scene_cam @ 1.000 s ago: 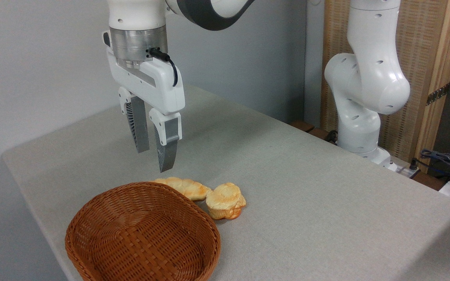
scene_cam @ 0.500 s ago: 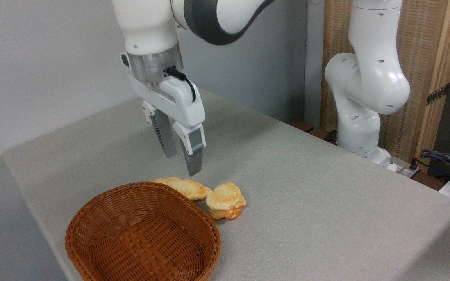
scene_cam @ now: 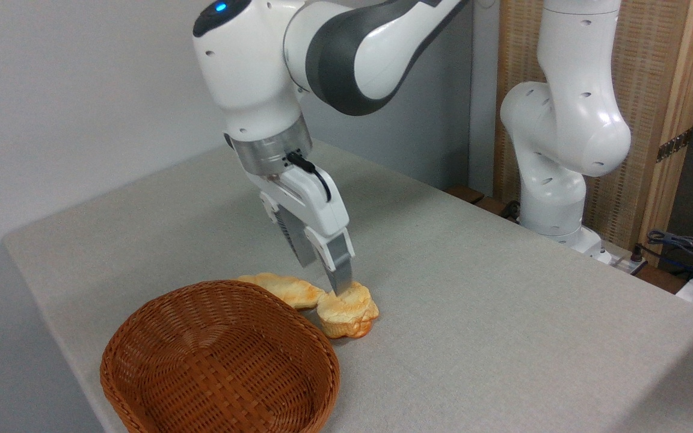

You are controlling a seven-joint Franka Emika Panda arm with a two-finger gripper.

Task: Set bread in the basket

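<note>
Near the table's (scene_cam: 503, 337) front left corner sits the basket (scene_cam: 220, 361), with the bread (scene_cam: 348, 311) on the surface just beside its far right rim, touching a longer pastry (scene_cam: 283, 288). Fingers parted, holding nothing, the gripper (scene_cam: 325, 273) tilts onto the bread's top. No writing is readable.

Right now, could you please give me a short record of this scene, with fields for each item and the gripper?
table: grey cloth
basket: empty, front left
bun: on the table, right of the basket, outside it
pastry: long, behind the basket rim, end against the bun
gripper: tilted, fingertips at the bun's top rear edge; jaws fully open, nothing held
task: bun not yet in basket
</note>
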